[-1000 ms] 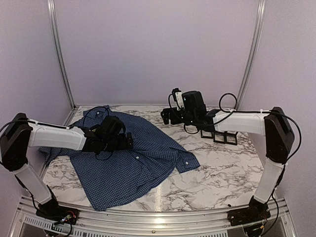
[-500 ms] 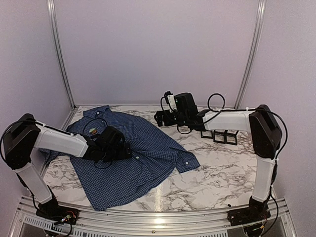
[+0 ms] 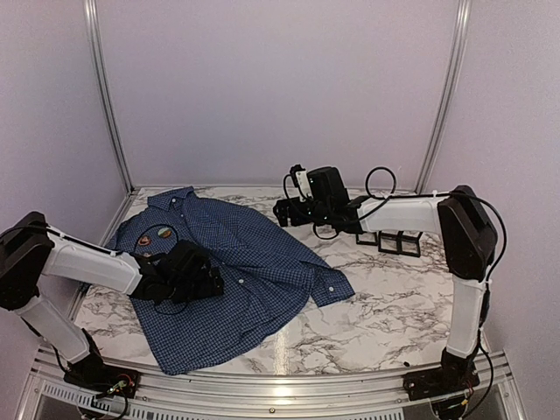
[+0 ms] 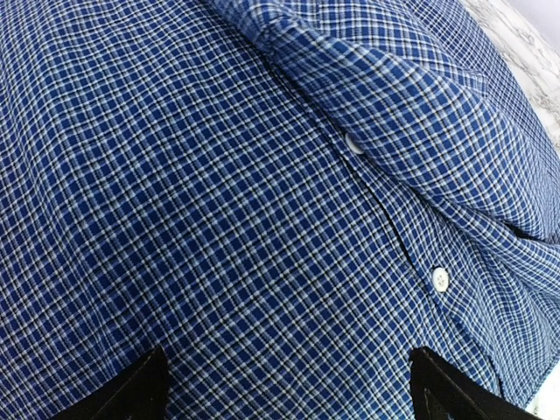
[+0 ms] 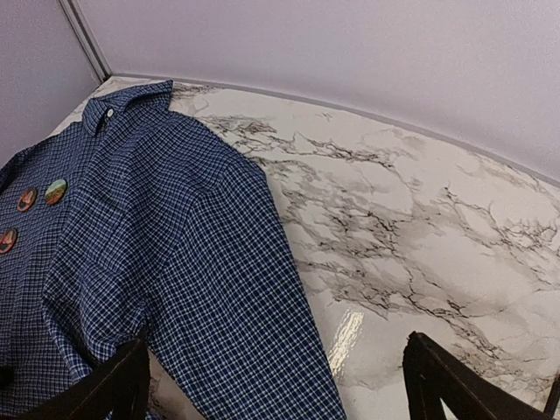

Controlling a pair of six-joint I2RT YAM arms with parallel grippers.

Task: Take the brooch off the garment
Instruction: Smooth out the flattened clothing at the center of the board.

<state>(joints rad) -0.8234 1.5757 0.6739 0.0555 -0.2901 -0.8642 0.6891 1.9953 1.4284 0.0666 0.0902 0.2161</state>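
Observation:
The garment [image 3: 262, 262], a dark blue checked shirt, lies spread on the marble table [image 3: 394, 297]. Three round brooches sit on its chest near the collar: a greenish one [image 5: 56, 189], an orange one [image 5: 27, 199] and a third [image 5: 7, 239]; from above they show as small discs [image 3: 164, 233]. My left gripper [image 3: 213, 283] hovers open low over the shirt's front, to the right of the brooches; its view [image 4: 289, 395] shows checked cloth [image 4: 262, 219], white buttons [image 4: 439, 278] and a little of the marble table. My right gripper [image 3: 285, 211] is open above the shirt's far right edge [image 5: 175, 262], holding nothing [image 5: 282, 385].
A black open frame [image 3: 398, 242] stands on the table at the back right, under the right forearm. Lilac walls with aluminium posts [image 3: 105, 96] close in the back and sides. A sleeve cuff [image 3: 331, 286] reaches toward the table's middle.
My left arm has drawn back toward the near left, uncovering the brooches it hid. The right gripper has shifted left toward the shirt's far edge. Both grippers stayed open.

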